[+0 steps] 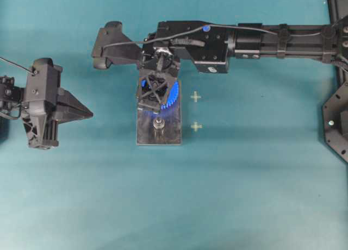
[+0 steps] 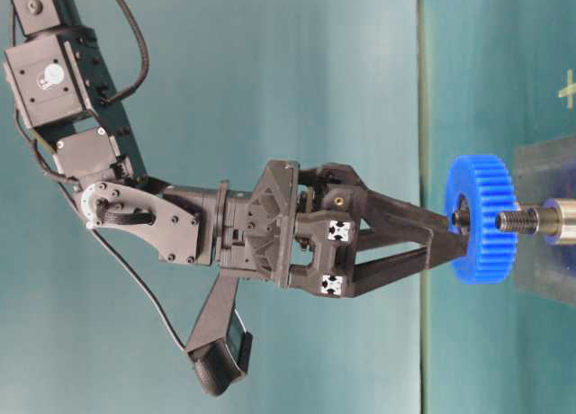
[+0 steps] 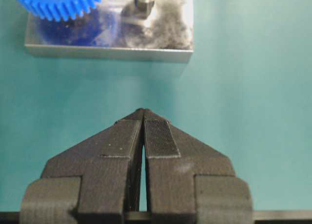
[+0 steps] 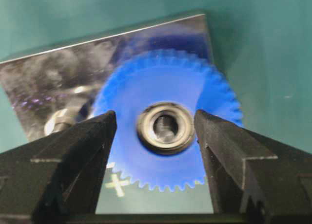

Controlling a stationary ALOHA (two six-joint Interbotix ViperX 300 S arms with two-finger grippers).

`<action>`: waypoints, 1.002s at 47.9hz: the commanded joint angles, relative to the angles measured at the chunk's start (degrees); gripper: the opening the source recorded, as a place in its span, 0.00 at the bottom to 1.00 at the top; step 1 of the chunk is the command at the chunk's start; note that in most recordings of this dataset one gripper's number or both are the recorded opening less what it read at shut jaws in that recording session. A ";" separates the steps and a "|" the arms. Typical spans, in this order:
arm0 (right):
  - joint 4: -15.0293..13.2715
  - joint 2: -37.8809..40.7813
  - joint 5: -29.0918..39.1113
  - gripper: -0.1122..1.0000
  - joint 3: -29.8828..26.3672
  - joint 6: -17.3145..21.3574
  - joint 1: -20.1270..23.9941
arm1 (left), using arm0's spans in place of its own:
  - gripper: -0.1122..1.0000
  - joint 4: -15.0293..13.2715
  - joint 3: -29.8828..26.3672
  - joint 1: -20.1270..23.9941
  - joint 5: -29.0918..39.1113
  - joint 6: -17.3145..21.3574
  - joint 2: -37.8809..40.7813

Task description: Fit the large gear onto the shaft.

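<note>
- My right gripper [image 4: 156, 131] points down over the grey plate, jaws spread wide, the two black fingers [image 4: 73, 156] standing on either side of the bearing hub [image 4: 163, 128] at the middle of the large gear [image 4: 165, 121].
- From the wrist view I cannot tell whether my fingertips touch the hub or only flank it; in the table-level view they meet the gear [image 2: 483, 218] right at its centre.
- The gear is bright blue and toothed, held flat above the plate [image 4: 44, 73], covering nearly its whole width at that end.
- Through the hub's bore I see the threaded tip of the shaft [image 4: 164, 126]; the table-level view shows a threaded peg end [image 2: 526, 220] poking out on the gear's plate side, gear not yet down against the plate.
- The second peg [image 1: 159, 123] stands bare at the plate's other end, beside the gear.
- My left gripper [image 3: 143, 136] hovers above the teal table [image 1: 244, 195], well apart from the plate, jaws pressed together on nothing.
- Two pale cross marks [image 1: 196, 97] lie on the table just beside the plate.
</note>
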 commanded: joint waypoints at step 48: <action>4.04 -6.06 -5.62 0.75 6.24 0.44 -0.70 | 0.10 0.26 -0.88 0.18 -0.44 -0.18 -0.18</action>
